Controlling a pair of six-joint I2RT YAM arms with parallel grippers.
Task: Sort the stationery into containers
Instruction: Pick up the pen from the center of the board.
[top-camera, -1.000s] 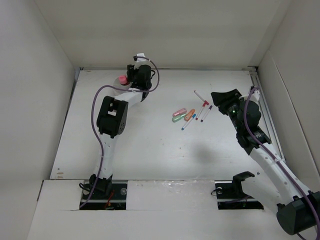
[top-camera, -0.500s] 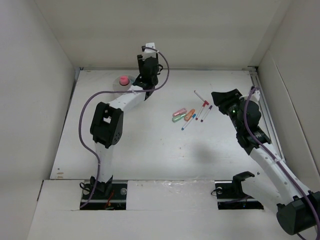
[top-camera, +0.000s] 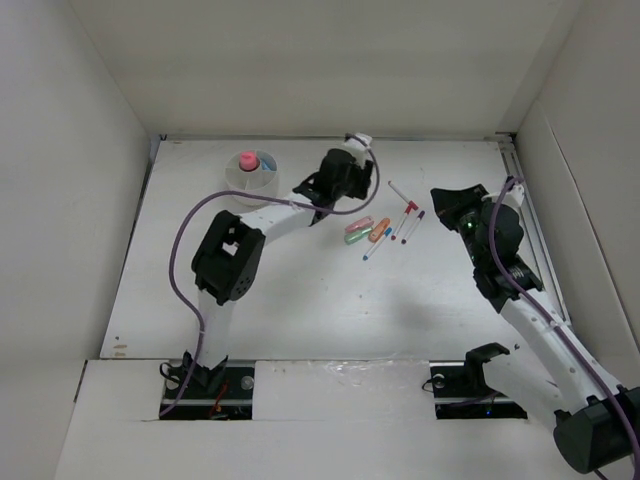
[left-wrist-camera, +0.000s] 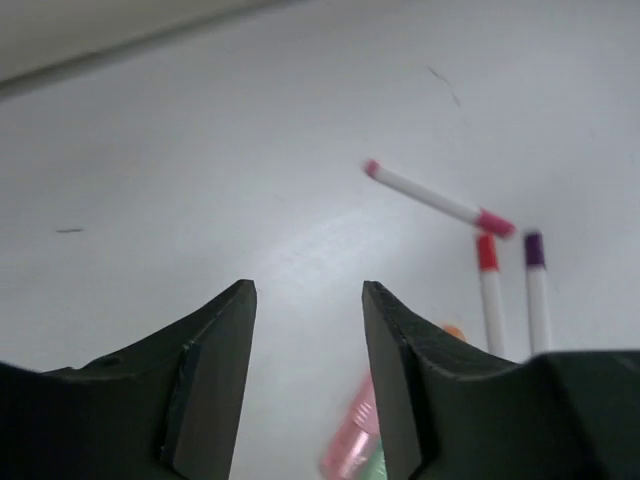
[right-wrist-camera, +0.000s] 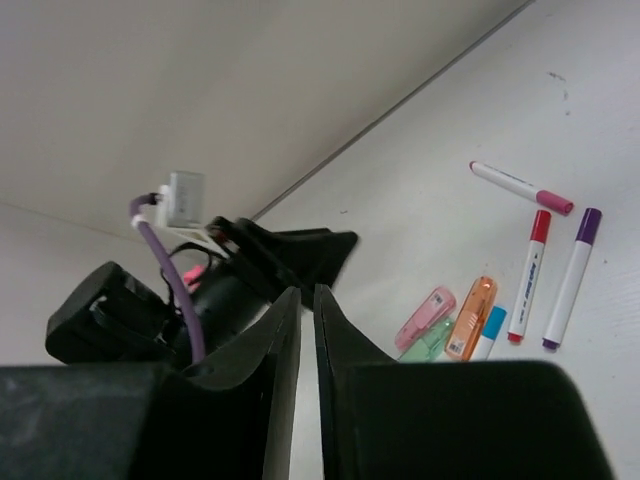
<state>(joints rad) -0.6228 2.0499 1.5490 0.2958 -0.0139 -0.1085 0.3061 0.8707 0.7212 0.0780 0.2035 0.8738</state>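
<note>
The left arm (top-camera: 275, 212) and right arm (top-camera: 540, 330) are white links with black joints, each strung with a purple cable (top-camera: 176, 262). A green light (top-camera: 468, 226) dots the right wrist. The left tool (left-wrist-camera: 307, 290) and right tool (right-wrist-camera: 305, 292) have dark wedge fingers.

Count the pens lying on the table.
4: a pink-capped pen farthest back, a red-capped pen and purple-capped pen side by side, a blue-capped pen nearest. None visible in the bowl.

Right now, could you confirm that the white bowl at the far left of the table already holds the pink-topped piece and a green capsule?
Not quite. Next to the pink-topped piece in the white bowl lies a blue piece, not a green capsule. The green capsule is out on the table, as the top external view shows. The rest is right.
</note>
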